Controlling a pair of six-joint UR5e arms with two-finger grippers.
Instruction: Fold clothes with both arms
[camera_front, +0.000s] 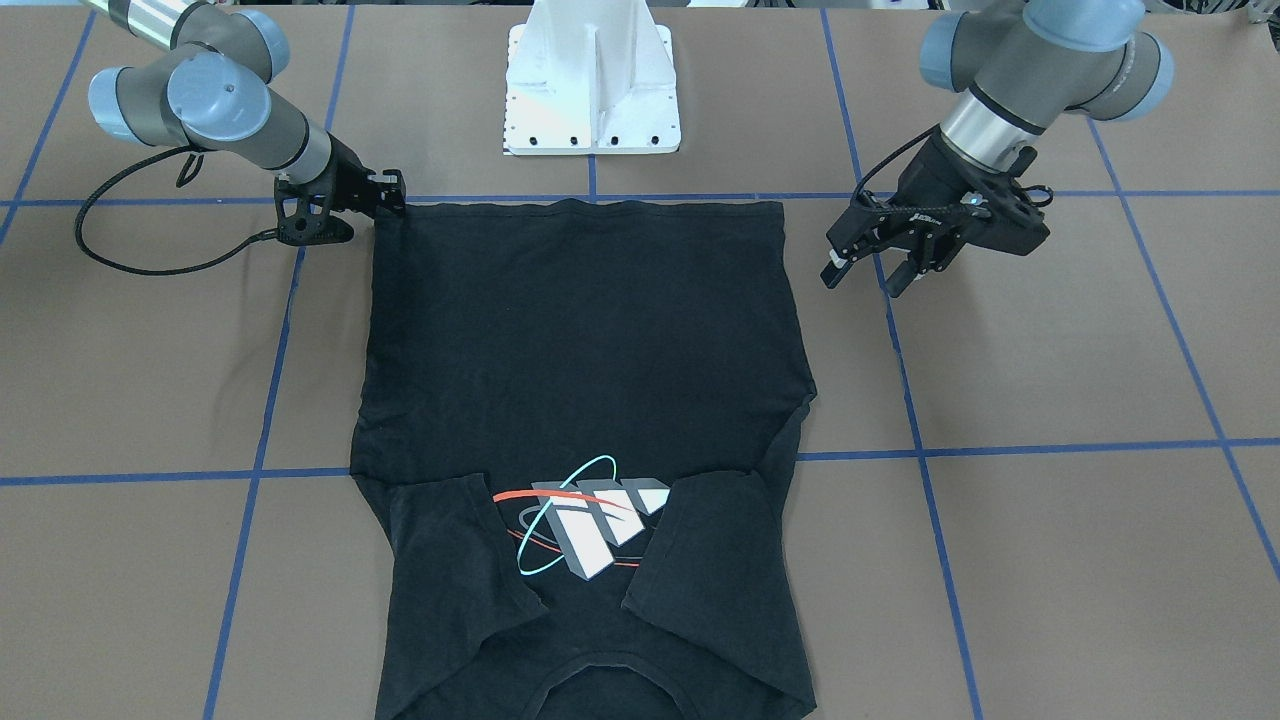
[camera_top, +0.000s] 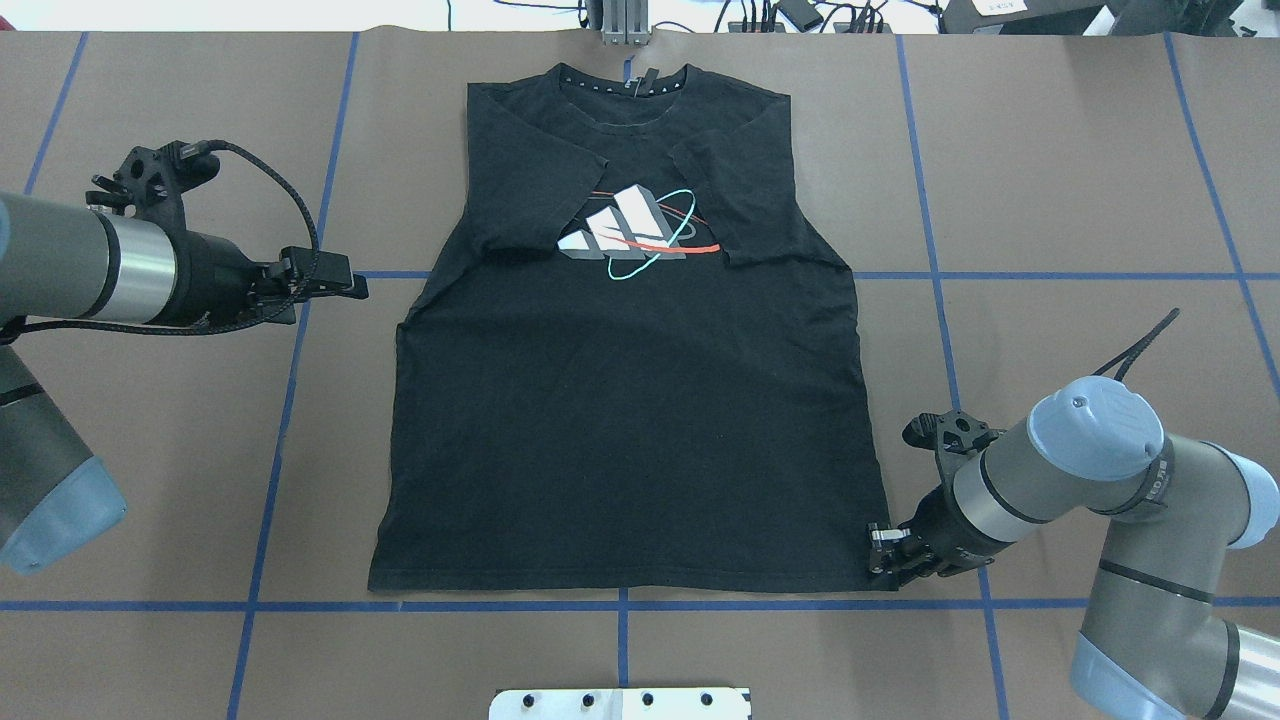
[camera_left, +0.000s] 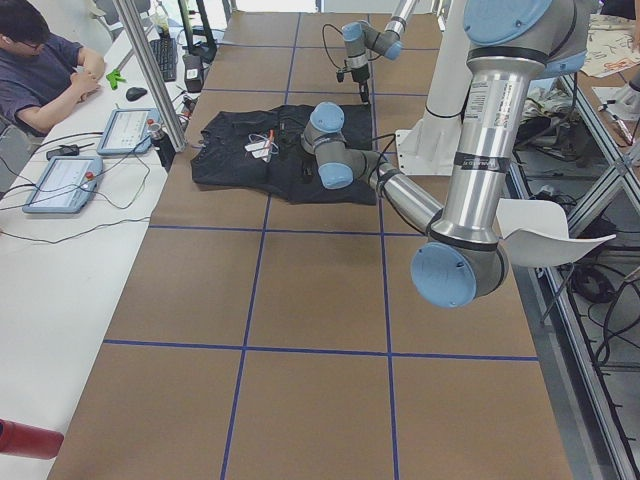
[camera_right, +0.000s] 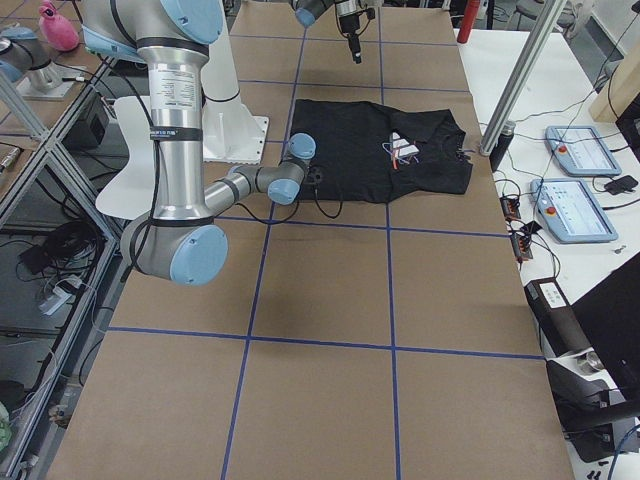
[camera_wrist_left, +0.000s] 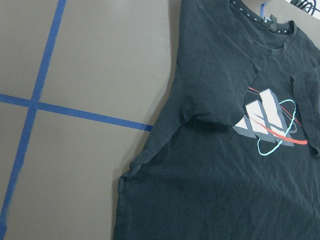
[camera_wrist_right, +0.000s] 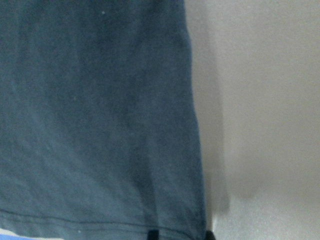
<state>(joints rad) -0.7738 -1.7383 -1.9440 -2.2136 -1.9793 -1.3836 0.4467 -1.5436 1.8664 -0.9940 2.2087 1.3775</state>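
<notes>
The black T-shirt (camera_top: 630, 420) lies flat on the brown table, collar away from the robot. Both short sleeves are folded inward beside the grey logo (camera_top: 635, 235) with its red and cyan ovals. My right gripper (camera_top: 882, 558) is low at the hem's right corner, its fingers a little apart with the corner of the fabric (camera_wrist_right: 100, 125) between them. In the front view the same gripper (camera_front: 390, 195) touches that corner. My left gripper (camera_front: 868, 275) hovers open and empty off the shirt's left side, level with the folded sleeve (camera_wrist_left: 215, 95).
The white pedestal (camera_front: 592, 80) stands just behind the hem. Blue tape lines (camera_top: 300, 400) grid the table. A person (camera_left: 40, 70) sits at a side desk with control tablets (camera_left: 60, 180) beyond the collar end.
</notes>
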